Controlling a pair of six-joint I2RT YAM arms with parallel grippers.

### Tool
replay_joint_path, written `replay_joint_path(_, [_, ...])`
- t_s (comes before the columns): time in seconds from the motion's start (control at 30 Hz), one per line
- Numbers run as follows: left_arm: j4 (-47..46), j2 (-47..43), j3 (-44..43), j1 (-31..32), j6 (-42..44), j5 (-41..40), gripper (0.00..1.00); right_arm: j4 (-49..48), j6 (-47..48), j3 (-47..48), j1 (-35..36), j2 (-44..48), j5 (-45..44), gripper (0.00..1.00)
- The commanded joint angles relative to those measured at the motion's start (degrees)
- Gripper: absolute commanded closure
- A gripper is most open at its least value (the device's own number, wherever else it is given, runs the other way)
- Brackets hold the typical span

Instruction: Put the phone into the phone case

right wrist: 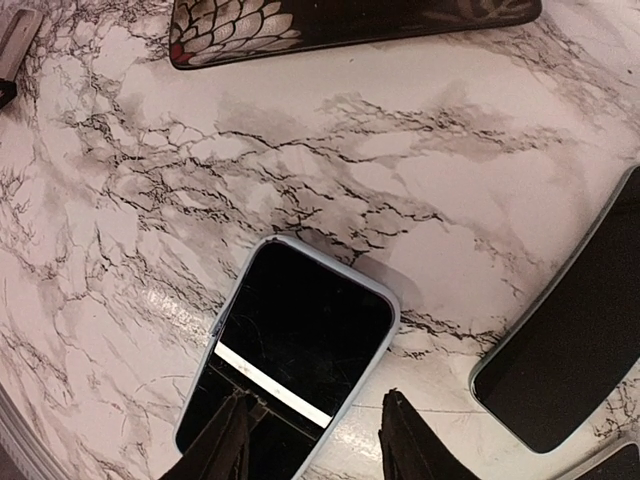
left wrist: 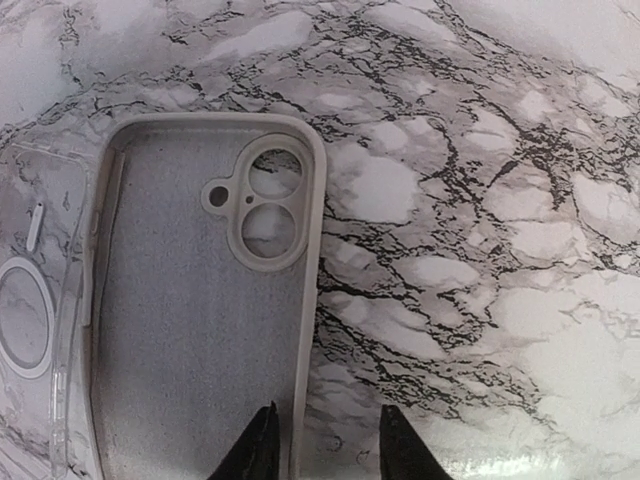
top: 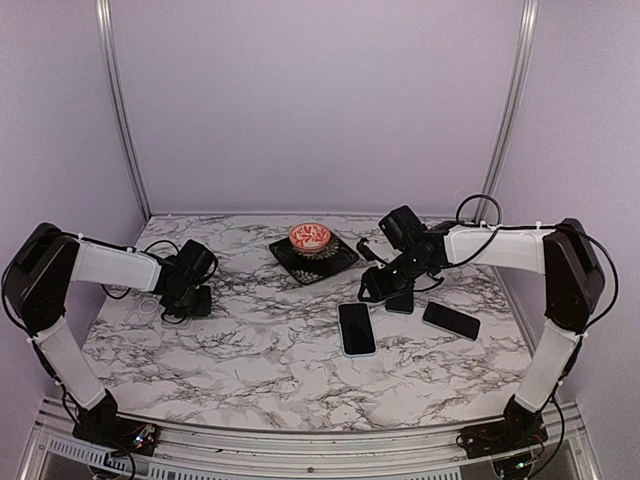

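A grey phone case (left wrist: 190, 330) lies open side up on the marble table (left wrist: 480, 200), its camera cut-out at the far end. My left gripper (left wrist: 330, 450) is open, its fingers on either side of the case's right rim. In the top view this gripper (top: 182, 298) is at the table's left. A phone (right wrist: 290, 345) with a light edge lies screen up. My right gripper (right wrist: 315, 440) is open above the phone, one finger over the screen and the other past the phone's right edge. The phone (top: 357, 328) and the right gripper (top: 375, 290) also show in the top view.
A clear case (left wrist: 30, 320) with a ring lies left of the grey case. Two more dark phones (top: 450, 320) (top: 400, 301) lie right of the light-edged one. A dark square plate (top: 340, 258) with a red patterned bowl (top: 310, 238) stands at the back centre.
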State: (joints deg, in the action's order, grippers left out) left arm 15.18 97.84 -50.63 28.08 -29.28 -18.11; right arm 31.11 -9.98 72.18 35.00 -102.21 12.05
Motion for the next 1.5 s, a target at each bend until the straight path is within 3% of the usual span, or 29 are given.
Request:
replay_joint_path(0.0, [0.38,-1.73,2.89,-0.47,-1.53,7.49,0.75,0.15,1.41,1.70,0.75,1.05,-0.86,0.56])
replay_joint_path(0.13, [0.03,-4.64,4.27,-0.54,-1.37,9.40,1.00,0.83,2.20,2.60,0.77,1.67,-0.87,0.56])
replay_joint_path(0.4, [0.83,-10.61,7.57,0.49,-3.34,14.93,1.00,0.69,2.34,2.81,0.71,3.61,-1.86,0.56])
replay_joint_path(0.57, [1.43,-12.64,5.40,8.30,-3.89,19.01,1.00,-0.19,1.06,1.67,1.64,4.99,-1.21,0.55])
replay_joint_path(0.73, [1.89,-5.12,-3.27,20.39,1.60,23.93,1.00,-4.18,-2.03,-1.09,3.27,4.92,2.69,0.56])
replay_joint_path(0.93, [1.95,2.56,-11.56,24.92,4.30,27.32,1.00,-7.66,-4.40,-2.62,6.46,2.62,6.28,0.58])
replay_joint_path(0.97, [1.99,3.19,-12.24,25.06,4.72,28.11,0.94,-8.34,-4.91,-3.28,6.80,2.29,6.65,0.59])
replay_joint_path(1.07, [2.00,3.47,-13.51,25.10,6.02,28.74,0.62,-11.78,-7.36,-6.49,7.10,1.68,9.49,0.66])
replay_joint_path(1.13, [2.22,2.21,-14.14,24.99,7.73,28.98,0.54,-14.68,-8.75,-7.96,7.88,1.56,11.13,0.69])
replay_joint_path(1.2, [2.88,0.07,-14.32,23.88,8.46,27.38,0.54,-15.91,-9.43,-8.01,9.35,0.71,10.96,0.73])
replay_joint_path(1.37, [7.62,-1.84,-11.03,16.38,7.29,18.48,0.75,-15.65,-8.92,-4.50,11.93,-5.49,10.34,0.88])
replay_joint_path(1.47, [8.34,-1.06,-7.72,14.81,7.33,15.21,0.78,-15.58,-8.59,-2.28,11.94,-8.72,8.75,0.96])
